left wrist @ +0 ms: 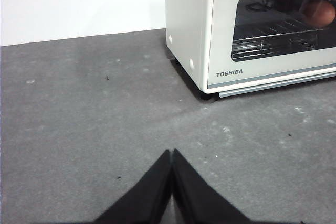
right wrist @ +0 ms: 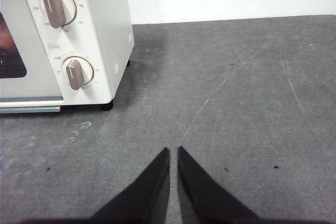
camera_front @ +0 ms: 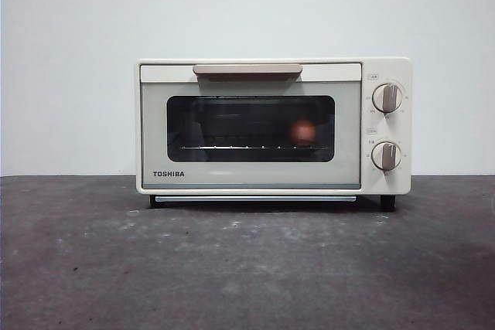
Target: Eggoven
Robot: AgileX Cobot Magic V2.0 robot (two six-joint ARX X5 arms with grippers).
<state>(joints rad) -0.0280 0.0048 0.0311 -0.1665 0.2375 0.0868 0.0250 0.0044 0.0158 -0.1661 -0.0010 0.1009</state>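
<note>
Behind the oven (camera_front: 272, 125) glass sits the egg (camera_front: 303, 132); wrist views show both grippers closed, empty

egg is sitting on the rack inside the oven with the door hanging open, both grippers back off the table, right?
Not quite: the oven door is shut. The front view shows the egg on the rack behind the closed glass. The left gripper and right gripper do wait clear of it.
</note>
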